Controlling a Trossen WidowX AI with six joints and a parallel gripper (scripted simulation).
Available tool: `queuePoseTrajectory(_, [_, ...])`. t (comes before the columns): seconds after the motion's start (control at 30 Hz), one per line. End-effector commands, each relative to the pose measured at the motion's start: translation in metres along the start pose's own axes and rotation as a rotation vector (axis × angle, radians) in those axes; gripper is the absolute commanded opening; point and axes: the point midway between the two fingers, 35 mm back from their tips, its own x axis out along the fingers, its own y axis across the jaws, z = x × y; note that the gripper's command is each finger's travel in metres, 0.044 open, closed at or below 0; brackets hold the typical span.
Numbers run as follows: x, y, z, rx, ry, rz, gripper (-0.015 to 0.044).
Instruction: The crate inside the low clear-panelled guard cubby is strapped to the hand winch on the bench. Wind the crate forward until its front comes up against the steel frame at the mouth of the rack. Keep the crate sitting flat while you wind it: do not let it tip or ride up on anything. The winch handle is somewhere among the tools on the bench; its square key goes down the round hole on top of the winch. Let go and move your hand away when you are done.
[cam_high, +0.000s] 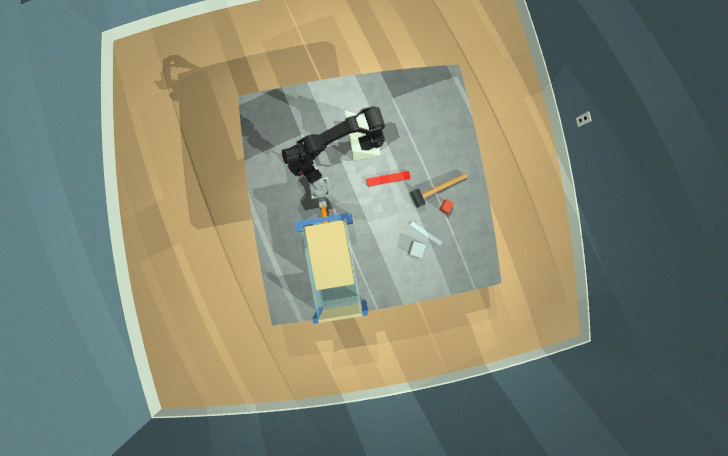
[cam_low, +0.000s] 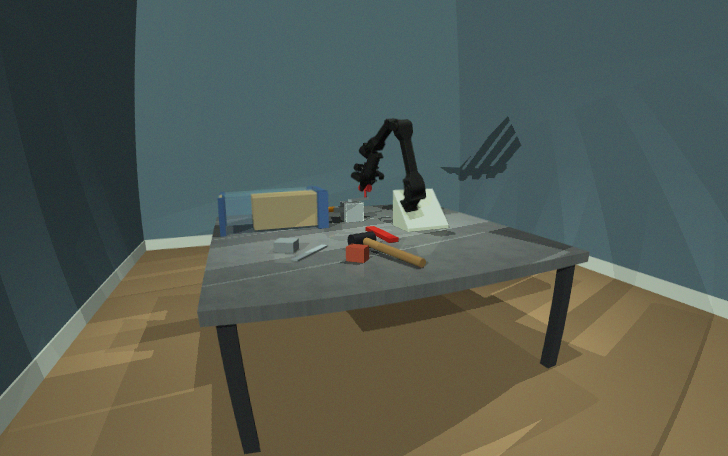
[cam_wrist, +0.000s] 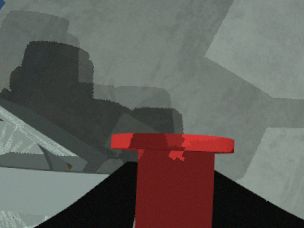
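My gripper (cam_high: 304, 172) (cam_low: 366, 184) (cam_wrist: 166, 173) is shut on the red knob of the winch handle. The knob (cam_wrist: 175, 175) stands upright between the black fingers. The handle's pale arm (cam_wrist: 50, 190) runs left over the winch (cam_high: 322, 185) (cam_low: 353, 212); its square key is hidden. An orange strap (cam_high: 324, 211) (cam_low: 331, 208) runs from the winch toward the rack. The cream crate (cam_high: 329, 255) (cam_low: 284, 210) sits flat in the clear-panelled cubby, its front right at the blue frame (cam_high: 299, 224) (cam_low: 325, 208). Whether they touch cannot be told.
A red bar (cam_high: 387, 178) (cam_low: 381, 234), a mallet (cam_high: 445, 185) (cam_low: 394, 252), an orange-red block (cam_high: 446, 206) (cam_low: 357, 253), a pale strip (cam_high: 426, 233) (cam_low: 310, 252) and a grey block (cam_high: 417, 249) (cam_low: 286, 245) lie on the bench, away from the winch.
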Motion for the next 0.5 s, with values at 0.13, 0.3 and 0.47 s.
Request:
queuePoseTrajectory(0.13, [0.01, 0.005, 0.017, -0.01, -0.015, 0.006, 0.0])
queuePoseTrajectory(0.3, [0.012, 0.006, 0.022, -0.01, -0.016, 0.006, 0.0])
queuePoseTrajectory(0.47, [0.014, 0.008, 0.027, -0.01, -0.016, 0.006, 0.0])
